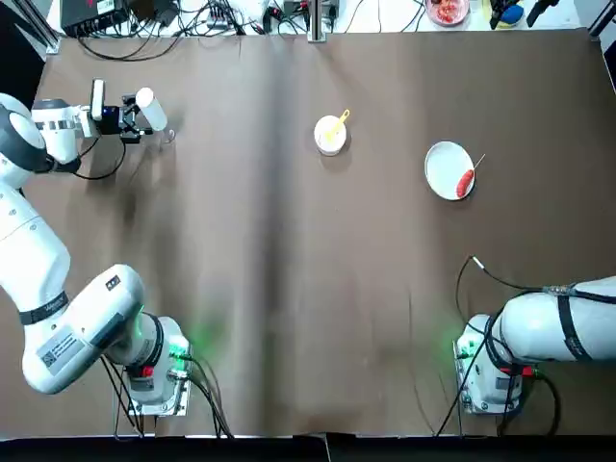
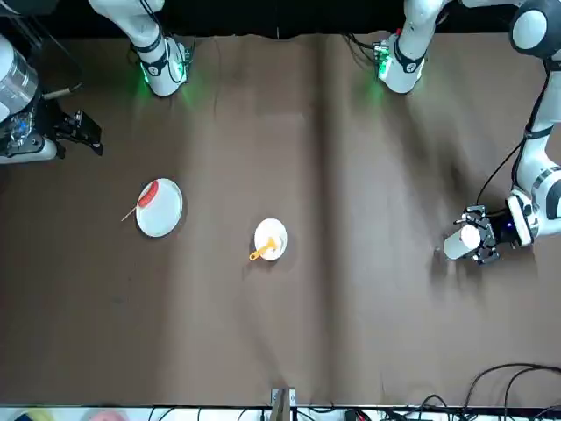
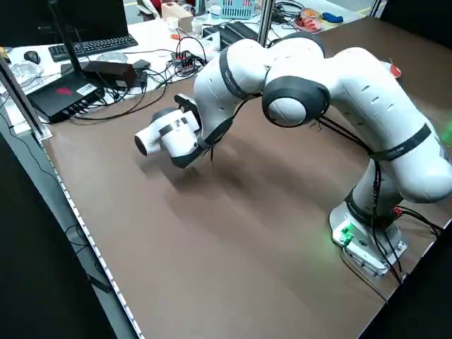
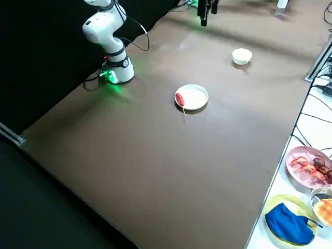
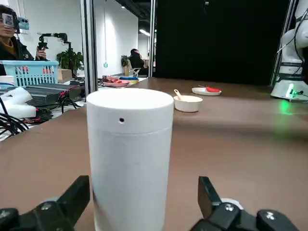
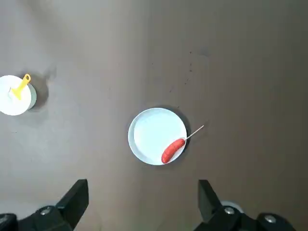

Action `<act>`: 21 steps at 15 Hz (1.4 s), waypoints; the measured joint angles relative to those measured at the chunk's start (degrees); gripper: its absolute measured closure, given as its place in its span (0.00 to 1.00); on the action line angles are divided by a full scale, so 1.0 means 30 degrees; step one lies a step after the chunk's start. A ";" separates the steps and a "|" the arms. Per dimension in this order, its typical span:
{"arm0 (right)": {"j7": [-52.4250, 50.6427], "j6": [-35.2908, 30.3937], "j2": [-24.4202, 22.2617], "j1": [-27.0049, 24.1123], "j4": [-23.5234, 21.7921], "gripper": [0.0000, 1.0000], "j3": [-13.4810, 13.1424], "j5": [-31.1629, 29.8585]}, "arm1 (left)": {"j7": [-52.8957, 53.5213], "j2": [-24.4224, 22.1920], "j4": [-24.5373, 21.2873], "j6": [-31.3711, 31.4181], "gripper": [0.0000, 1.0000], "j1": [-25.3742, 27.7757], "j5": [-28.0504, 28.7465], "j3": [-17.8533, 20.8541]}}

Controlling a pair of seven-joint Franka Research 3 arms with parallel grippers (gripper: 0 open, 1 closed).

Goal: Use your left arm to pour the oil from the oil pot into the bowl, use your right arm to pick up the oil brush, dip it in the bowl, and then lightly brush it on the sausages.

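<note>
The left arm (image 1: 38, 250) sweeps up the left edge of the top view, and its left gripper (image 1: 130, 117) sits at the upper left, level with the oil pot (image 1: 151, 109). In the left wrist view the fingers (image 5: 67, 202) stand spread wide either side of the white cylinder, not yet touching it, so nothing is held. The right arm (image 1: 553, 322) waits at the lower right of the top view; its right gripper (image 6: 143, 204) hangs high over the plate (image 6: 149, 132), jaws parted and empty.

Upper middle of the top view, there's the bowl (image 1: 330, 136) with the oil brush (image 1: 336, 123) resting in it (handle poking over the rim). Right of it, the sausage (image 1: 466, 181) lies on the plate's edge, its skewer sticking out.

The step in hand looks like the grasp. Done well, I'd say: centre the pot between the fingers, close squarely on its middle, lift it upright so nothing spills, and carry it well across to the bowl.
</note>
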 joint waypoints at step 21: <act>0.0044 -0.0458 0.0000 0.0714 -0.0143 0.00 -0.0003 0.0014 | -0.2185 -0.3726 -0.1339 0.5389 0.37 -0.5205 -0.0138 -0.0829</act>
